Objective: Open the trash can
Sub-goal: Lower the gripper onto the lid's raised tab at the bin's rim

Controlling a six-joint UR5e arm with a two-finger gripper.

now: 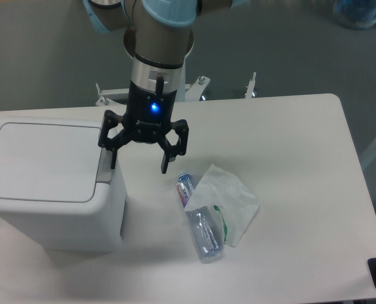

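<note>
At the table's (302,126) 9 o'clock side the trash can (49,190) is seen, a large boxy white plastic bin with rounded corners, by far the biggest item in view. It is topped by a flat white lid (42,161) that lies closed, outlined by a thin seam. A grey rectangular push-button (106,163) is set at the lid's 3 o'clock edge. Just beside that edge the gripper (138,162) is held, pointing down, with a blue light lit on its black body; its 2 fingers are spread well apart and nothing is held between them. One fingertip (113,163) is placed at the button; whether it touches cannot be told. The other fingertip is seen over bare table at 3 o'clock of the can. Further toward 3 o'clock, a clear plastic bottle (199,218) is laid on its side, and a crumpled white tissue (229,202) is found against it, partly overlapping the bottle.
</note>
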